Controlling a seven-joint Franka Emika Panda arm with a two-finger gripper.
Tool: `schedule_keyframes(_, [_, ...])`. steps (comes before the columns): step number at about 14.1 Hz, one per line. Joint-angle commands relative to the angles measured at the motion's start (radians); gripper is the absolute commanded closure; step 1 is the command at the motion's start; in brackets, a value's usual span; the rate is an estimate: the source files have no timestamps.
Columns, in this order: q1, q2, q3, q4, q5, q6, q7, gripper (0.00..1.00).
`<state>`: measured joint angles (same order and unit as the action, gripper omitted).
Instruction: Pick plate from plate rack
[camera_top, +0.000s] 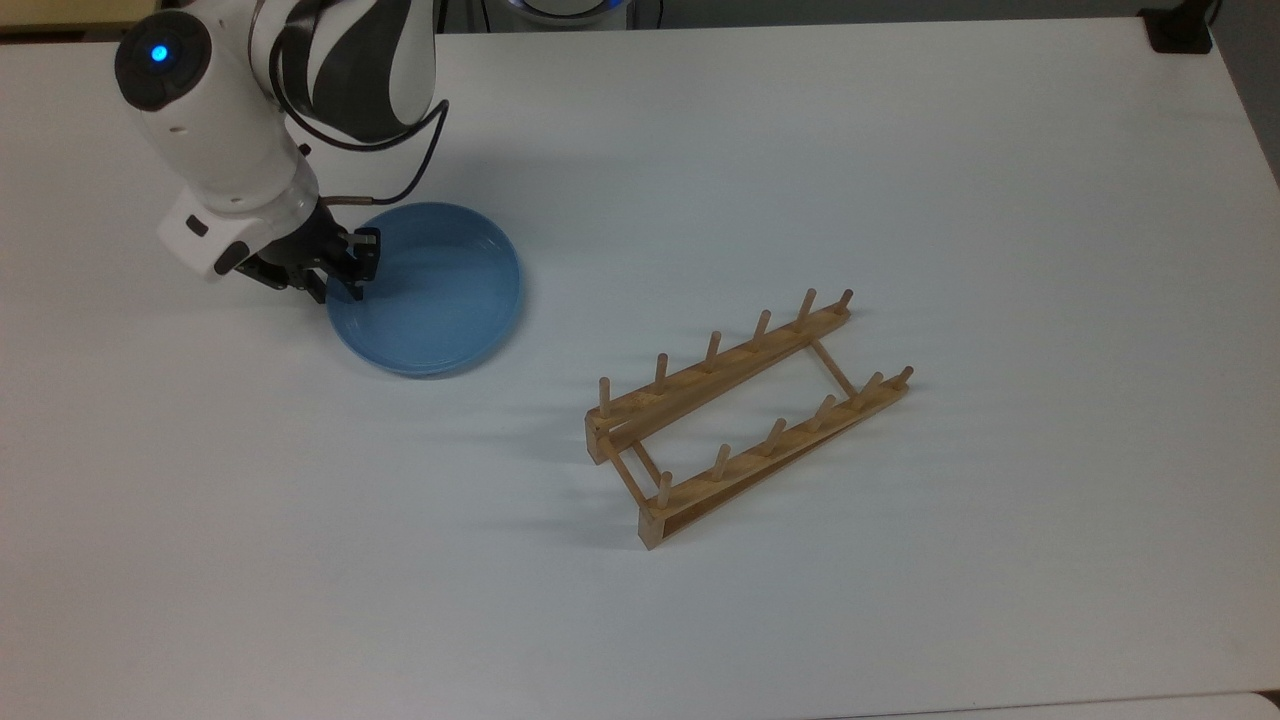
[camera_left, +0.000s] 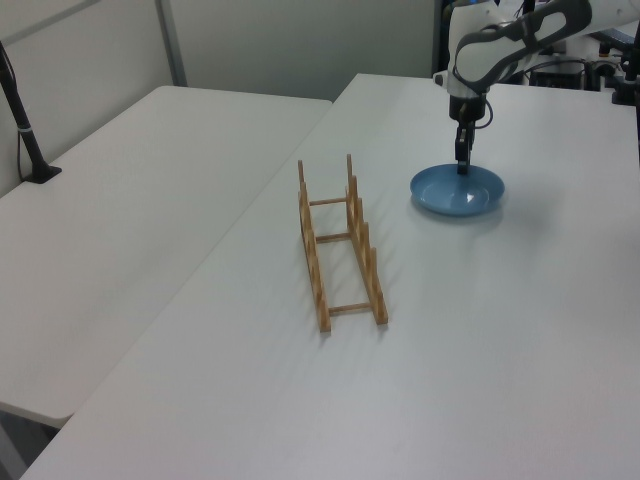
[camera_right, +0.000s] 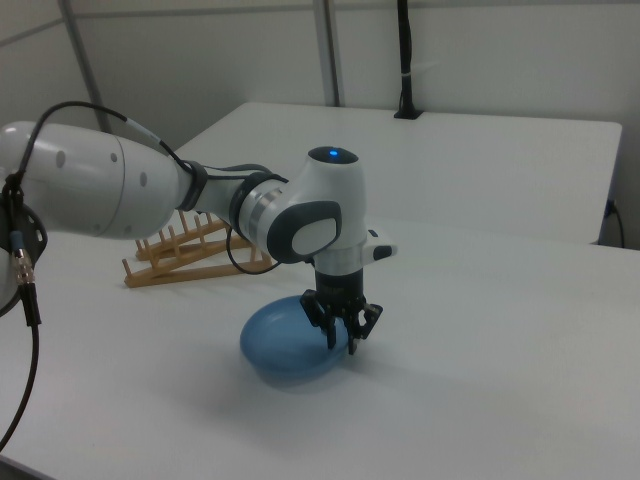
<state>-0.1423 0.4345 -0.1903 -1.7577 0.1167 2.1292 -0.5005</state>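
Lying flat on the white counter (camera_top: 900, 150), the blue plate (camera_top: 440, 300) sits well apart from the wooden rack (camera_top: 745, 415), toward the top view's left. My claw (camera_top: 345, 282) points down at the plate's rim on the edge farthest from the rack, and its dark fingers (camera_right: 330, 330) straddle that rim, one inside the plate and one outside; they are narrow, but I cannot tell whether they pinch the rim or stand just off it. In the left view the plate (camera_left: 458, 191) lies beyond the rack (camera_left: 340, 245), with my claw (camera_left: 462, 165) coming straight down onto its far edge. In the right view the plate (camera_right: 285, 342) is in front and the rack (camera_right: 190, 252) stands behind my arm (camera_right: 110, 190). The rack's pegs carry nothing.
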Motion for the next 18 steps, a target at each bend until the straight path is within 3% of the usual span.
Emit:
schedule_keyframes(1, [0.007, 0.0, -0.008, -0.002, -0.022, 0.015, -0.015, 0.36])
schedule_keyframes(2, [0.007, -0.011, -0.008, 0.0, -0.028, 0.008, -0.012, 0.33])
schedule_keyframes(4, [0.009, -0.068, -0.006, 0.0, -0.026, -0.017, 0.002, 0.01])
schedule_keyframes(7, [0.036, -0.183, -0.008, 0.003, -0.028, -0.11, 0.008, 0.0])
schedule_keyframes(11, [0.128, -0.337, -0.008, 0.006, -0.06, -0.265, 0.134, 0.0])
schedule_keyframes(14, [0.211, -0.381, 0.002, 0.033, -0.121, -0.386, 0.282, 0.0])
schedule_keyframes(18, [0.268, -0.402, 0.037, 0.063, -0.134, -0.443, 0.416, 0.0])
